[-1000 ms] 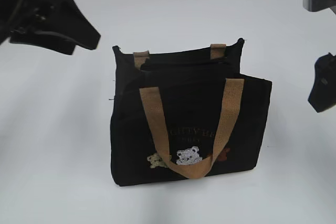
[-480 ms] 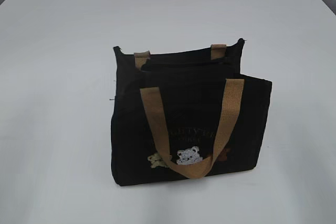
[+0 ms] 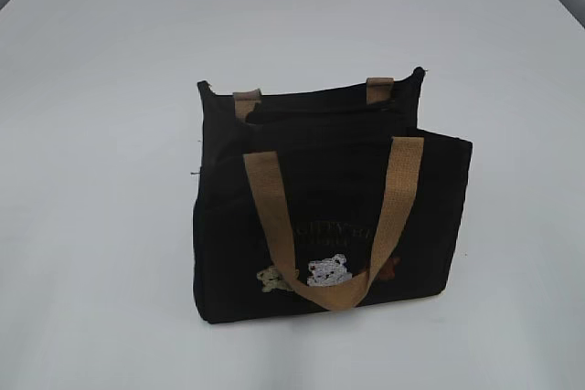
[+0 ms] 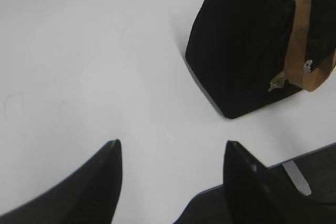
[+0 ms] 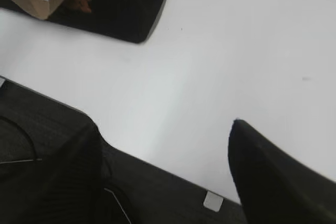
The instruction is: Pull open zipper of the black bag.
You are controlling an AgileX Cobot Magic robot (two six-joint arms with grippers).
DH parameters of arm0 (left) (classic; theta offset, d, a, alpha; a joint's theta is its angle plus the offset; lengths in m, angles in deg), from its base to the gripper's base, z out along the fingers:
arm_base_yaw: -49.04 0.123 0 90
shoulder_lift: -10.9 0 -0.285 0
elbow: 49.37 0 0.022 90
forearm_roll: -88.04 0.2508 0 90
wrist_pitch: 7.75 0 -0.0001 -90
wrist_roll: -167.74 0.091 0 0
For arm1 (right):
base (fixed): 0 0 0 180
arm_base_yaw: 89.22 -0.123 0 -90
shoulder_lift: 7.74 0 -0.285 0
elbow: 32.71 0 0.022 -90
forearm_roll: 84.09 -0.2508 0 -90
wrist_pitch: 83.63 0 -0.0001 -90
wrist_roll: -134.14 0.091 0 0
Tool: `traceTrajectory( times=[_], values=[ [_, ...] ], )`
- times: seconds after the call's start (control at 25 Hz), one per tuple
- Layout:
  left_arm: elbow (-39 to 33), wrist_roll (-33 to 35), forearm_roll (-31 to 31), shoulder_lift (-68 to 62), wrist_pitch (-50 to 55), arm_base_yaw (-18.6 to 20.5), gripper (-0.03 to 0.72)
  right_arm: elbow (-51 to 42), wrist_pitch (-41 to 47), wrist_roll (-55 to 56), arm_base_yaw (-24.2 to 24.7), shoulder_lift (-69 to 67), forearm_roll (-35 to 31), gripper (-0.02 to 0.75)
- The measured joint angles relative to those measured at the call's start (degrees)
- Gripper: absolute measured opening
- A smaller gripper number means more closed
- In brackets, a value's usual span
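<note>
The black bag point(image 3: 228, 226) lies flat in the middle of the table, with tan webbing handles point(image 3: 271, 212) and small embroidered bears point(image 3: 327, 269) on its front. The zipper point(image 3: 315, 109) runs along the top edge; I cannot make out its pull. Neither gripper appears in the exterior view. In the left wrist view, my left gripper point(image 4: 173, 142) is open and empty over the table's front edge, well away from the bag point(image 4: 236, 51). My right gripper point(image 5: 163, 121) is also open and empty, with a corner of the bag point(image 5: 126, 3) far off at top left.
The white table point(image 3: 91, 134) surrounds the bag on all sides. Its front edge point(image 4: 302, 154) shows in the left wrist view, and the same edge point(image 5: 47, 99) in the right wrist view, with dark floor below.
Both arms, seen at the upper left and right of the exterior view a second ago, have pulled out of that view. The bag has not moved.
</note>
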Motion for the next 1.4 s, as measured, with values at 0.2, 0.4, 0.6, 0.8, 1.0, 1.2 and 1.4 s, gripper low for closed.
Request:
traceTrajectory(
  times=[0.2, 0.4, 0.6, 0.8, 1.0, 1.2, 1.4],
  values=[
    [-0.3, -0.1, 0.0, 3.8, 0.2, 0.0, 0.454, -0.1, -0.1, -1.0, 0.0, 3.2, -0.8, 0.578],
    [-0.4, -0.1, 0.0, 3.9, 0.2, 0.0, 0.44, -0.1, -0.1, -1.2, 0.0, 3.3, -1.2, 0.578],
    [-0.4, -0.1, 0.0, 3.9, 0.2, 0.0, 0.439, -0.1, -0.1, -1.3, 0.0, 3.3, -1.3, 0.578],
    [-0.4, -0.1, 0.0, 3.9, 0.2, 0.0, 0.439, -0.1, -0.1, -1.3, 0.0, 3.3, -1.3, 0.578],
    [-0.4, -0.1, 0.0, 3.9, 0.2, 0.0, 0.43, -0.1, -0.1, -1.3, 0.0, 3.3, -1.3, 0.578],
    [-0.4, -0.1, -0.1, 3.9, 0.2, 3.7, 0.422, -0.1, -0.1, -1.3, 1.0, 3.3, -1.4, 0.578],
    [-0.4, -0.1, -0.1, 3.9, 0.2, 13.1, 0.406, -0.2, -0.2, -1.3, 8.6, 5.3, -1.4, 0.578]
  ],
)
